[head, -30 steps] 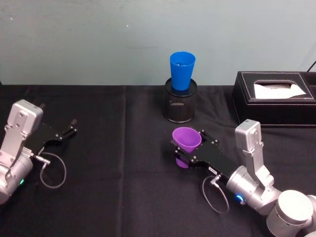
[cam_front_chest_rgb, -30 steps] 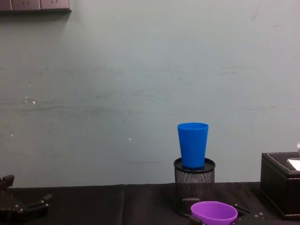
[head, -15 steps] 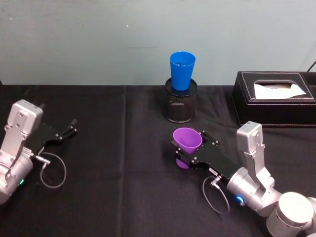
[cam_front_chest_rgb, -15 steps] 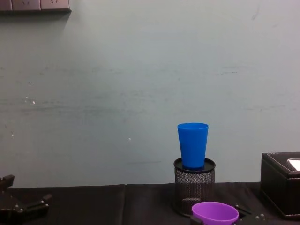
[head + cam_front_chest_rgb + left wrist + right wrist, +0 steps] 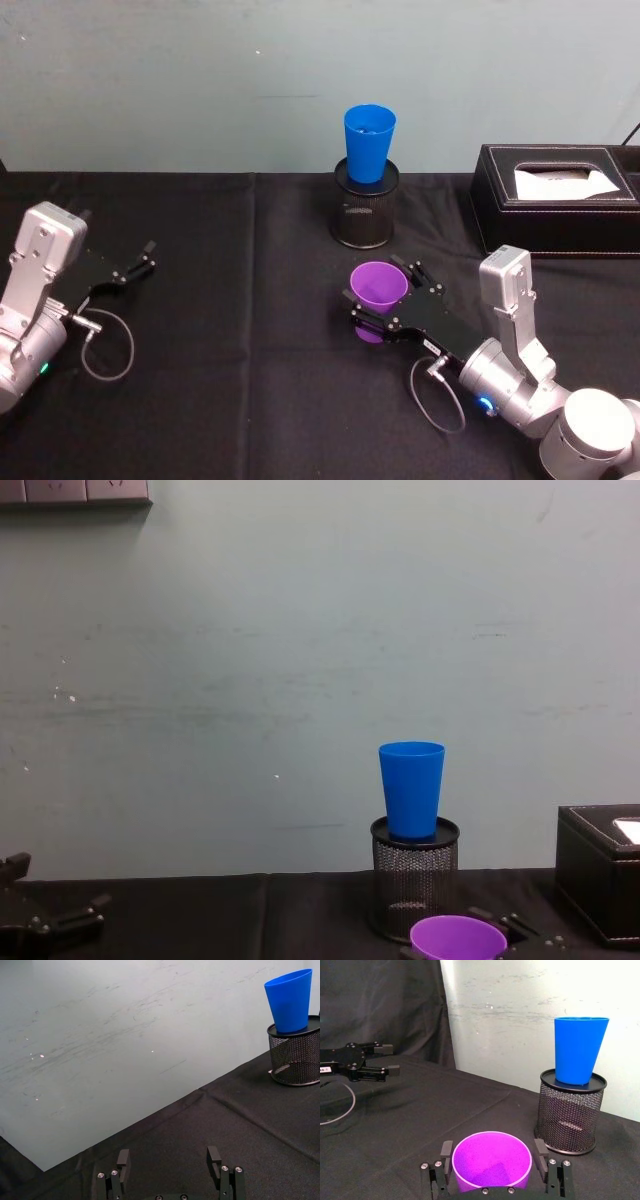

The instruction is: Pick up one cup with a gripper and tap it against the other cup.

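The right end effector stands open around the purple cup; light, smooth plastic, best gripped mid-wall, gently.

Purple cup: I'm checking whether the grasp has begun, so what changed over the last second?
The purple cup sank slightly lower in the chest view and shifted a little, with the right gripper straddling it; in the right wrist view its fingers stand apart on either side. The blue cup on the mesh pen holder, the tissue box and the parked left gripper stayed put.
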Controlling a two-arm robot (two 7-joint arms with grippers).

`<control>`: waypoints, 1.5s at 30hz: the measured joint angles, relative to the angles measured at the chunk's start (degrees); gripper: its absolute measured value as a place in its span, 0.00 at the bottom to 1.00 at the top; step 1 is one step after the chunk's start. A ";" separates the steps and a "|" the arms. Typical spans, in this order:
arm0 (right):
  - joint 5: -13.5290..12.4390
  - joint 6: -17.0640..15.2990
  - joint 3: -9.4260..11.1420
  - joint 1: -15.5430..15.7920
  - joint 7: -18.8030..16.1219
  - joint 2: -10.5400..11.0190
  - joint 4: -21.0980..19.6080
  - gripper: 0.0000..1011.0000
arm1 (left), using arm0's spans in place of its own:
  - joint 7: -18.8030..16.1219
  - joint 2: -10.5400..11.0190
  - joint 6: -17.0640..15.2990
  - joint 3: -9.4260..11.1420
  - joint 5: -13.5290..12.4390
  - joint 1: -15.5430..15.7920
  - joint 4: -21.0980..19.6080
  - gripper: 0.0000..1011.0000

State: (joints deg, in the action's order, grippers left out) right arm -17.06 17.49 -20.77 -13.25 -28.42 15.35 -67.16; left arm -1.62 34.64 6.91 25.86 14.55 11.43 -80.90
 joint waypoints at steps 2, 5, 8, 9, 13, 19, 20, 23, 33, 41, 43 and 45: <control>0.00 0.00 -0.01 -0.01 0.00 0.00 0.00 0.99 | 0.00 0.00 0.00 0.00 0.00 0.00 0.00 0.99; 0.00 0.00 -0.02 -0.02 0.01 0.00 0.00 0.99 | 0.00 0.00 0.00 0.00 0.00 0.00 0.00 0.99; -0.01 -0.26 0.08 0.17 0.03 0.21 -1.57 0.99 | 0.00 0.00 0.00 0.00 0.00 0.00 0.00 0.99; -0.06 -0.76 0.23 0.39 0.04 0.41 -2.82 0.99 | 0.00 0.00 0.00 0.00 0.00 0.00 0.00 0.99; -0.60 -2.55 0.67 0.87 0.37 0.92 -6.63 0.99 | 0.00 0.00 0.00 0.00 0.00 0.00 0.00 0.99; -0.89 -7.64 1.75 1.45 3.52 1.55 -12.47 0.99 | 0.00 0.00 0.00 0.00 0.00 0.00 0.00 0.99; -0.83 -8.73 1.98 1.48 4.39 1.56 -13.12 0.99 | 0.00 0.00 0.00 0.00 0.00 0.00 0.00 0.99; 0.17 -12.68 3.03 1.64 8.48 1.46 -15.29 0.99 | 0.00 0.00 0.00 0.00 0.00 0.00 0.00 0.99; 4.04 -21.06 9.61 1.74 21.56 -1.79 -14.38 0.99 | 0.00 0.00 0.00 0.00 0.00 0.00 0.00 0.99; 3.98 -21.04 9.31 1.75 21.44 -1.64 -14.87 0.99 | 0.00 0.00 0.00 0.00 0.00 0.00 0.00 0.99; 3.96 -21.03 9.26 1.78 21.28 -1.58 -14.95 0.99 | 0.00 0.00 0.00 0.00 0.00 0.00 0.00 0.99; 3.92 -21.00 9.19 1.80 21.18 -1.54 -15.05 0.99 | 0.00 0.00 0.00 0.00 0.00 0.00 0.00 0.99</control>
State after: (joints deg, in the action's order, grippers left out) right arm -13.15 -3.51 -11.59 -11.45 -7.24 13.80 -82.21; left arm -1.62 34.64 6.90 25.86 14.55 11.43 -80.90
